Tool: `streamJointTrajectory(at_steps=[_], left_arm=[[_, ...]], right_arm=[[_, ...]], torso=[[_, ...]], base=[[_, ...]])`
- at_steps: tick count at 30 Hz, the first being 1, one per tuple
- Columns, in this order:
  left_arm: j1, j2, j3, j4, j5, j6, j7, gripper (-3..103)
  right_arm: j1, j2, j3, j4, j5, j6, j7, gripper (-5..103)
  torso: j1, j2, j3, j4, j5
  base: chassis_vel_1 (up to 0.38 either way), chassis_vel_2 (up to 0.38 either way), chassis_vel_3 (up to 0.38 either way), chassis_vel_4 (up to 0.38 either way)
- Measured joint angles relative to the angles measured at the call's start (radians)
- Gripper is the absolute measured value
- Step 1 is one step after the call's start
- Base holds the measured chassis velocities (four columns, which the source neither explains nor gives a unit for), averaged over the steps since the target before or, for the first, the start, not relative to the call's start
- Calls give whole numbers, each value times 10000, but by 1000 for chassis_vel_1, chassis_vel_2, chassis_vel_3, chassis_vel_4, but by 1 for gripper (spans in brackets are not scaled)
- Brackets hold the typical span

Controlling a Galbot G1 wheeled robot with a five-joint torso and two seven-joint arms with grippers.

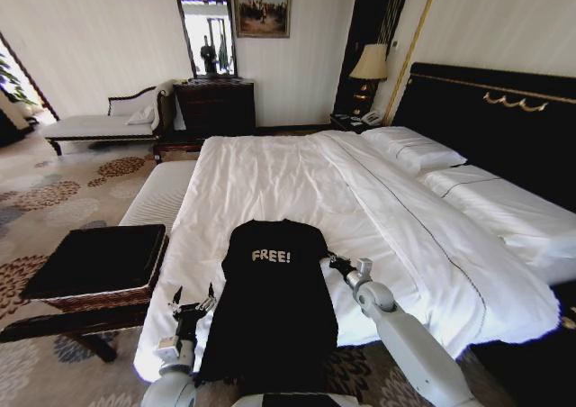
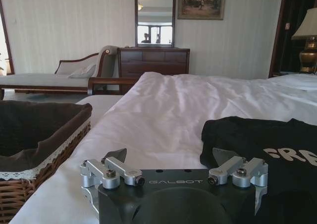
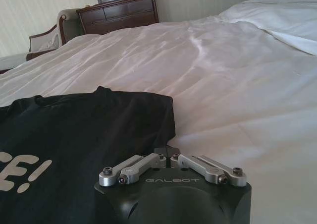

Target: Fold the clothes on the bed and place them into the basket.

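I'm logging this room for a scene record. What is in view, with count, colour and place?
T-shirt: one, black with white lettering, laid at the bed's near side edge.
Bed: one, white, black headboard, centre.
Pillows: at least two, white, by the headboard.
Basket: one, brown wicker with dark top, left of the bed.
Bench: one, white, behind the basket.
Chaise longue: one, white, far left wall.
Dresser: one, dark wood, under a mirror.
Lamp: one, beige shade, bedside.
Left gripper: open, beside the shirt's left edge.
Right gripper: shut, at the shirt's right sleeve.
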Motion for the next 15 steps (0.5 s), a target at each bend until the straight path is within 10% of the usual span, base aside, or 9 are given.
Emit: streamJointTrajectory(at_steps=[15], left_arm=[[-42, -40, 31, -2, 21, -19, -5, 99]], right_arm=[[310, -533, 576, 369, 779, -252, 174, 0]], torso=[[1, 0, 0, 1, -3]], base=[[0, 0, 0, 0]])
